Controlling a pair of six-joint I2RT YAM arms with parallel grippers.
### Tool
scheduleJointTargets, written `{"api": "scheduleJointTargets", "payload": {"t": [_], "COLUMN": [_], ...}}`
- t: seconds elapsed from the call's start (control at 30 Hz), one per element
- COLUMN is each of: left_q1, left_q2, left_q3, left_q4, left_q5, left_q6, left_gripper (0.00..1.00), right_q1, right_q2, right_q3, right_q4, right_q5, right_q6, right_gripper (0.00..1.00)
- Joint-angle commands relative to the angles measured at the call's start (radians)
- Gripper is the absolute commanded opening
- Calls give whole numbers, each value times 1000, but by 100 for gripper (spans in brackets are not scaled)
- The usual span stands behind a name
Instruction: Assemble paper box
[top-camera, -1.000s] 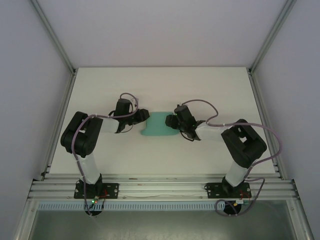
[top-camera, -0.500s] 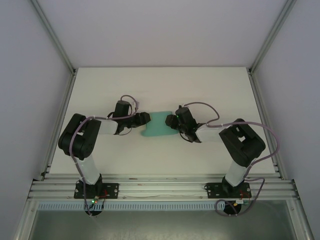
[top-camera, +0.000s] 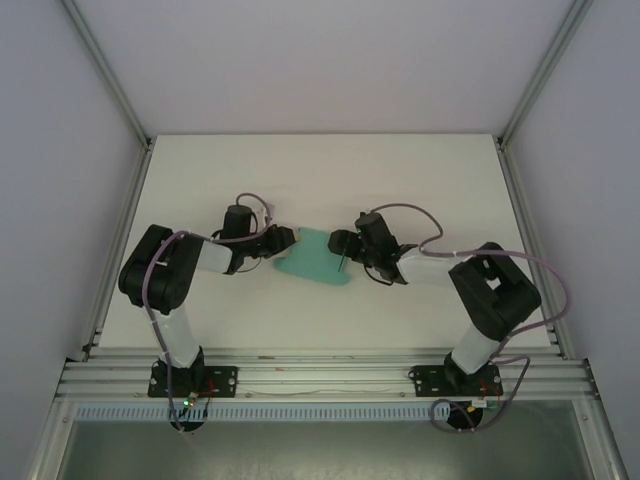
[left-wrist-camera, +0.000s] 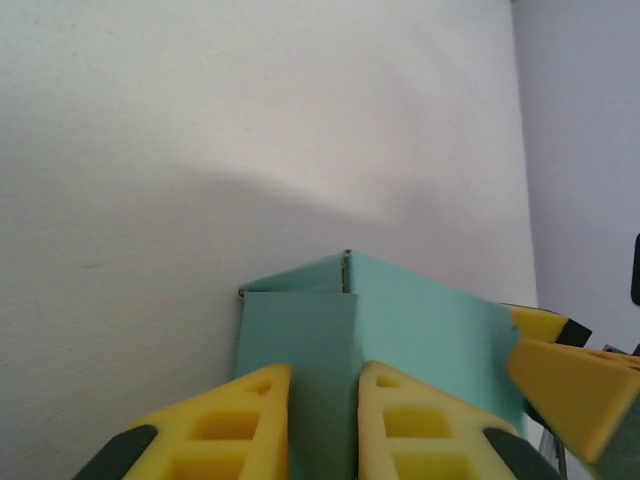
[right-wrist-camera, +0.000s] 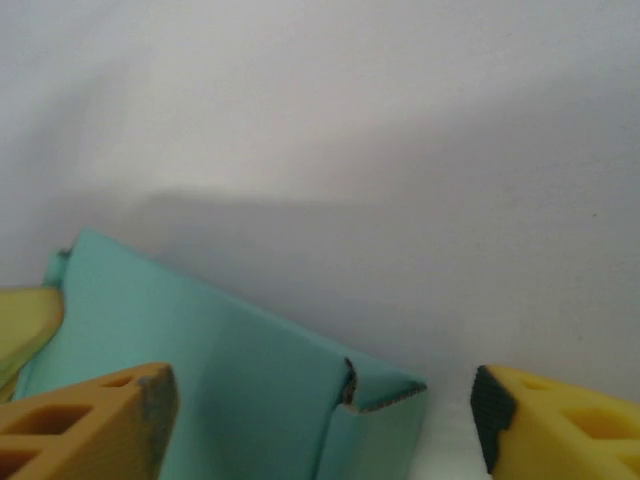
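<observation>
We log the teal-green thin-card paper box part-folded, one creased corner standing up. It lies on the flat white table top, directly between the two tools. We cannot see inside it.

The left gripper is narrow and nipped onto the card at the end nearest it. The right gripper is wide, straddling the opposite corner. One yellow fingertip is clear of the card.
</observation>
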Motion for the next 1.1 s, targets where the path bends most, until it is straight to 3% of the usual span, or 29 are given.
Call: {"api": "scheduleJointTargets", "payload": {"t": [0.0,0.1,0.3,0.47,0.57,0.67,0.73,0.77,0.83,0.87,0.9,1.07], "left_q1": [20,35,36,36,37,36,36,36,33,28,19,-75], "left_q2": [57,64,86,76,76,39,10,-13,-70,-107,-144,-323], "left_q3": [-61,-74,-81,-79,-74,-60,-48,-37,-7,17,44,193], "left_q4": [75,126,142,118,117,124,127,116,67,15,-51,-427], "left_q5": [54,70,84,67,56,57,54,48,36,23,-2,-187], "left_q6": [-67,-103,-99,-82,-79,-77,-63,-49,1,52,110,566], "left_gripper": [18,17,16,17,17,20,28,40,72,93,100,100], "right_q1": [-11,-24,-36,-36,-41,-44,-48,-50,-58,-63,-70,-118], "right_q2": [-78,-96,-39,43,46,13,-12,-27,-54,-69,-82,-133], "right_q3": [-3,-20,-21,2,-9,-10,-4,1,8,13,16,61], "right_q4": [-57,-39,44,216,304,271,209,176,117,91,68,-110], "right_q5": [-101,-146,-253,-419,-455,-434,-411,-399,-376,-374,-373,-402], "right_q6": [6,57,129,237,307,307,297,287,289,293,305,379], "right_gripper": [87,92,92,76,61,49,47,46,45,45,45,45]}}
